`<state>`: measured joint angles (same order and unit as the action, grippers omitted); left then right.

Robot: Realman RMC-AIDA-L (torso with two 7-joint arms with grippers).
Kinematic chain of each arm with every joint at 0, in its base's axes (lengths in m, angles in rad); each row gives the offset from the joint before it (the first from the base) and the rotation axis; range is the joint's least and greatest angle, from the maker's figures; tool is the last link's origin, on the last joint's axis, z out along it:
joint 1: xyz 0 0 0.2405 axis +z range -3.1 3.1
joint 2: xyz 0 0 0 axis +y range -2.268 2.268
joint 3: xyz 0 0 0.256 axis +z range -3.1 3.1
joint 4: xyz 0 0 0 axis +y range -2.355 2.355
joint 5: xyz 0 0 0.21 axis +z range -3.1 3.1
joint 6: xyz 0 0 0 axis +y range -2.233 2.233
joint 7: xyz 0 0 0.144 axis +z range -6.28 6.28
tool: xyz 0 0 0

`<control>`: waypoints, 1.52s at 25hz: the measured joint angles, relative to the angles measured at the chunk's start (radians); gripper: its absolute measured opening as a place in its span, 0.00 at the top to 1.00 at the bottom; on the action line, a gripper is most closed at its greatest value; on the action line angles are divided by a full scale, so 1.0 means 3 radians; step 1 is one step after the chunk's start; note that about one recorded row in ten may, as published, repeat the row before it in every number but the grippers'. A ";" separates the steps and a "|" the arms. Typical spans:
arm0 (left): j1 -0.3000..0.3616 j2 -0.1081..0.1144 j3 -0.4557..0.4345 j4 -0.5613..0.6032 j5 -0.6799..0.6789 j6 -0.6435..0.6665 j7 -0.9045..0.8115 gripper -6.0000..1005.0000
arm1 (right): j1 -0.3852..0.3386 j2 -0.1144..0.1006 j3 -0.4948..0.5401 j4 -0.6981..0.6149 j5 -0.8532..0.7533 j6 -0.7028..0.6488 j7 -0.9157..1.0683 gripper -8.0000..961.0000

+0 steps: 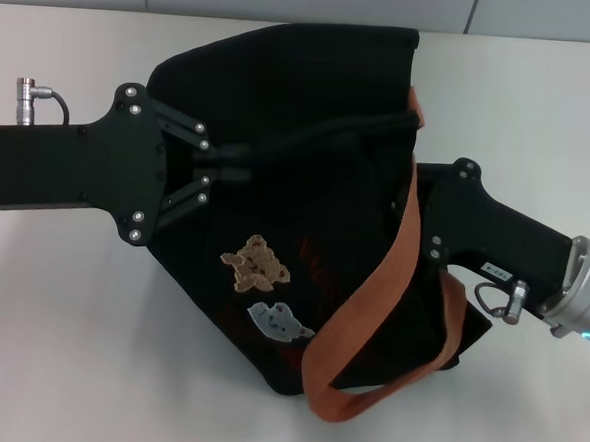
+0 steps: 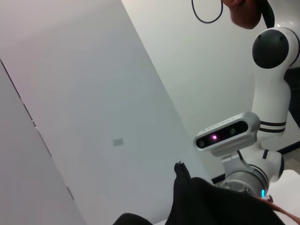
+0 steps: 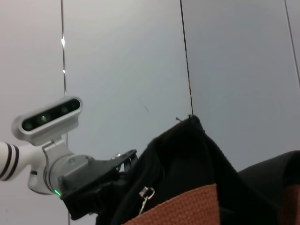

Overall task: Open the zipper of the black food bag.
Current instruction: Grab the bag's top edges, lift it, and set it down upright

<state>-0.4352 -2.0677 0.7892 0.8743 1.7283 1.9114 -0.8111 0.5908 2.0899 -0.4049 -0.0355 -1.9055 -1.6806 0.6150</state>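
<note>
The left gripper (image 1: pixel 240 166) has its fingers pinched together on the black food bag (image 1: pixel 312 112); the right gripper's (image 1: pixel 416 213) fingers cannot be told. The cloth could slip out, leaving the zipper (image 3: pixel 146 193) stuck.

A flat white desk (image 1: pixel 57 347) carries one thing. A boxy black cloth food bag (image 1: pixel 306 212) with orange-brown strap handles and little bear patches sits on it, in the middle of the desk.
</note>
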 joint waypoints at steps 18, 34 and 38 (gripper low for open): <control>0.0051 0.0010 -0.0069 -0.0015 -0.0050 0.0003 0.0074 0.93 | -0.0024 -0.0032 -0.0245 -0.0634 -0.0038 -0.0140 0.1116 0.99; 0.0010 0.0005 -0.0229 -0.0307 -0.0069 0.0013 0.0035 0.93 | -0.0202 -0.0004 -0.0215 -0.0200 0.0238 -0.0132 -0.0731 0.78; 0.0000 -0.0002 -0.0206 -0.0323 -0.0078 0.0032 0.0033 0.93 | -0.0159 0.0000 -0.0175 0.0074 0.0294 -0.0031 -0.1156 0.73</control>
<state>-0.4352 -2.0682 0.7274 0.7774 1.7048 1.9212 -0.8013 0.5429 2.0900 -0.4574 -0.0133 -1.8175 -1.6900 0.2681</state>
